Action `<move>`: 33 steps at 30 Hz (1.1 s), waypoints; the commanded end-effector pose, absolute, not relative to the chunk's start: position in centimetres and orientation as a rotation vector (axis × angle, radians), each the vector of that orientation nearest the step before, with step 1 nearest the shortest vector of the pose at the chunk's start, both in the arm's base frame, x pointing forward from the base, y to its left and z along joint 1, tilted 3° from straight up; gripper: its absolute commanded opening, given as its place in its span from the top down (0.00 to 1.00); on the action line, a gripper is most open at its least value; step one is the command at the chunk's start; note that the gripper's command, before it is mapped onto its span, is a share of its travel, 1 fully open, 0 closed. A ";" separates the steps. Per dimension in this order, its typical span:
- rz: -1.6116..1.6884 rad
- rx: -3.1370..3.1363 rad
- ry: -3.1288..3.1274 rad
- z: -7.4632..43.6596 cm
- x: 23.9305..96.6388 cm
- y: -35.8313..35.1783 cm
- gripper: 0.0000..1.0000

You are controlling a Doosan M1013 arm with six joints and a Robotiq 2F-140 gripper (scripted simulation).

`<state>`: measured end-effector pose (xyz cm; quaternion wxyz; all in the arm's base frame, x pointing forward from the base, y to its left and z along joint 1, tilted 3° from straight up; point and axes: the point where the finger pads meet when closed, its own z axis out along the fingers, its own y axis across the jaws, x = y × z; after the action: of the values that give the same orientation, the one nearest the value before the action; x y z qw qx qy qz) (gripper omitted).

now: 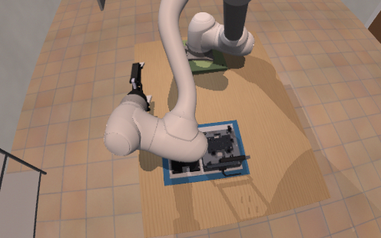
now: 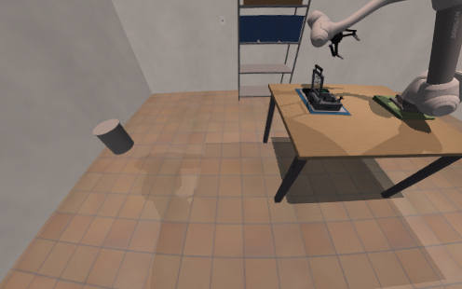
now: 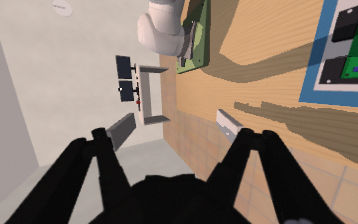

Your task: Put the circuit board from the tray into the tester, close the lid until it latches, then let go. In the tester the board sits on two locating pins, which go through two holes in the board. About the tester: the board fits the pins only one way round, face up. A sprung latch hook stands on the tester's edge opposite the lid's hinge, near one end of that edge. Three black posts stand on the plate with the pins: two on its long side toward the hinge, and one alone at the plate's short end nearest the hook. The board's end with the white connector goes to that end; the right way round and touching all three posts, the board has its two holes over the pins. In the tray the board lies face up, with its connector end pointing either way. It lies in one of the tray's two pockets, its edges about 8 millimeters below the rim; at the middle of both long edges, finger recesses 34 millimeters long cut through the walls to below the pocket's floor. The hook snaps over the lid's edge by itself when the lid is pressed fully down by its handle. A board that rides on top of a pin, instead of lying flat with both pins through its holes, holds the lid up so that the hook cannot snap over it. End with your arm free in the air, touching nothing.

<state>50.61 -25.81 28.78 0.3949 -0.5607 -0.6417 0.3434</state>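
My gripper (image 1: pixel 146 81) (image 2: pixel 349 48) (image 3: pixel 175 118) is open and empty. It hangs high above the table, away from the tray and tester, with its fingers pointing sideways. The black tester (image 1: pixel 220 144) (image 2: pixel 327 102) stands on the blue-edged mat. Its lid (image 2: pixel 318 80) (image 1: pixel 235 158) stands open, nearly upright, with the handle on top. The black tray (image 1: pixel 186 167) (image 3: pixel 334 71) lies beside the tester, partly hidden by the arm in the top view. Part of the green circuit board (image 3: pixel 353 54) shows in the tray at the wrist view's right edge; its connector end is not visible.
The blue-edged mat (image 1: pixel 167 180) (image 2: pixel 328 114) (image 3: pixel 309 92) lies on the wooden table (image 1: pixel 246 104) (image 2: pixel 335 140). The arm's base stands on a green plate (image 1: pixel 220 67) (image 2: pixel 386 105) (image 3: pixel 201 47). A shelf rack (image 2: pixel 265 69) stands behind the table. The arm's wrist passes above the tray.
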 end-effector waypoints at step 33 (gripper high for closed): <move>0.456 -1.769 -2.077 26.2 56.1 -18.7 0.00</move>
<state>55.27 -19.74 26.41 0.2175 -0.6210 -0.7290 0.1888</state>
